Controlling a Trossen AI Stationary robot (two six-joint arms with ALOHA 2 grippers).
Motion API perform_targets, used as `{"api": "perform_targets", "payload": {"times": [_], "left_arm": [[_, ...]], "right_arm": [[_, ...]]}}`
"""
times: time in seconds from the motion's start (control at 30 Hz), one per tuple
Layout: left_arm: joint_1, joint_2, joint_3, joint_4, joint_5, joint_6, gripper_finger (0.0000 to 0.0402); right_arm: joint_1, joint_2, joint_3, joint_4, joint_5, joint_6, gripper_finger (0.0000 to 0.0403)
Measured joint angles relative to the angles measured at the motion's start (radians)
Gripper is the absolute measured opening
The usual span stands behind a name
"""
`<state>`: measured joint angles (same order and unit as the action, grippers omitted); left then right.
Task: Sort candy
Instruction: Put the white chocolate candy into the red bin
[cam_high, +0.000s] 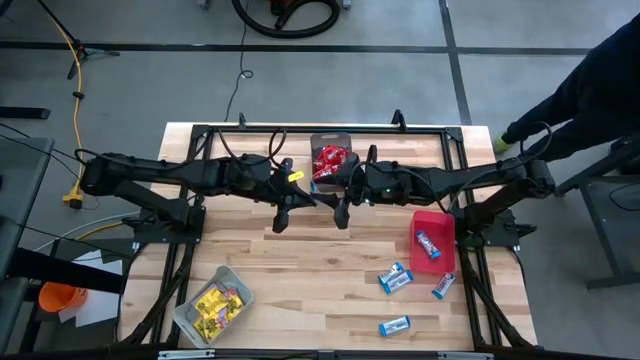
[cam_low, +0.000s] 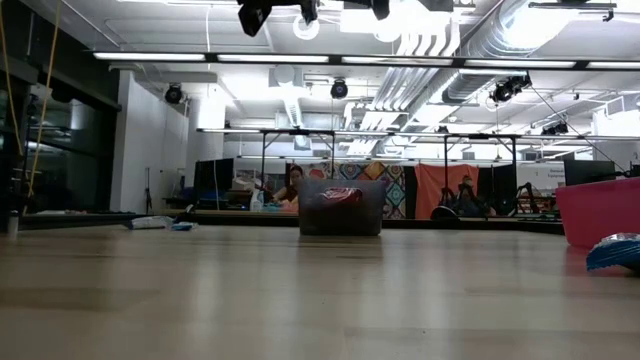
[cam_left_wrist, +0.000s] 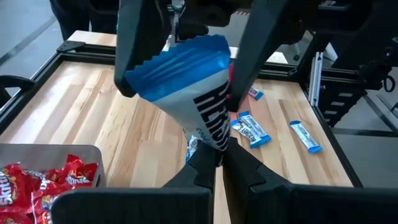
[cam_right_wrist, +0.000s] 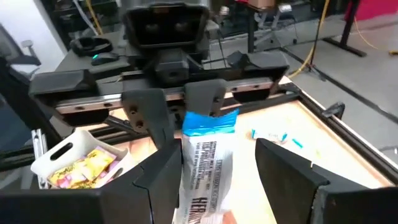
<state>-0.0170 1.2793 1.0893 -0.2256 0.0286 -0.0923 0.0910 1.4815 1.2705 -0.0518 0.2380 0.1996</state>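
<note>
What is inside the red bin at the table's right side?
The red bin holds one visible blue-and-white candy packet lying on its floor. Nothing else shows inside; the right arm partly covers the bin's upper rim.

The table is pale wood, planked, smooth with a soft sheen. The candy wears glossy blue-and-white wrapper with crimped, saw-toothed ends. At five o'clock a red bin looks like matt plastic; at twelve a dark bin looks like plastic too.

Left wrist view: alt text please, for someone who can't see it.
The left gripper, shut, pinches one end of a blue-and-white candy packet between the right gripper's open fingers. Below lie a wooden table and more packets.
</note>
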Motion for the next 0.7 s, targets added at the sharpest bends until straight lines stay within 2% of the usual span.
{"api": "perform_targets", "payload": {"times": [0.17,0.27,0.4,0.6,0.7], "left_arm": [[0.0,0.0,0.0,0.0,0.0,0.0,0.0],[0.0,0.0,0.0,-0.001,0.0,0.0,0.0],[0.0,0.0,0.0,-0.001,0.0,0.0,0.0],[0.0,0.0,0.0,0.0,-0.014,-0.002,0.0],[0.001,0.0,0.001,-0.004,-0.041,-0.018,0.0009]], "right_arm": [[0.0,0.0,0.0,-0.013,0.027,0.027,0.0197],[0.0,0.0,0.0,-0.012,0.014,0.028,0.0179],[0.0,0.0,0.0,-0.01,-0.005,0.027,0.0128],[0.0,0.0,0.0,-0.011,-0.005,0.027,0.0022],[0.0,0.0,0.0,-0.011,-0.003,0.029,0.0012]]}}
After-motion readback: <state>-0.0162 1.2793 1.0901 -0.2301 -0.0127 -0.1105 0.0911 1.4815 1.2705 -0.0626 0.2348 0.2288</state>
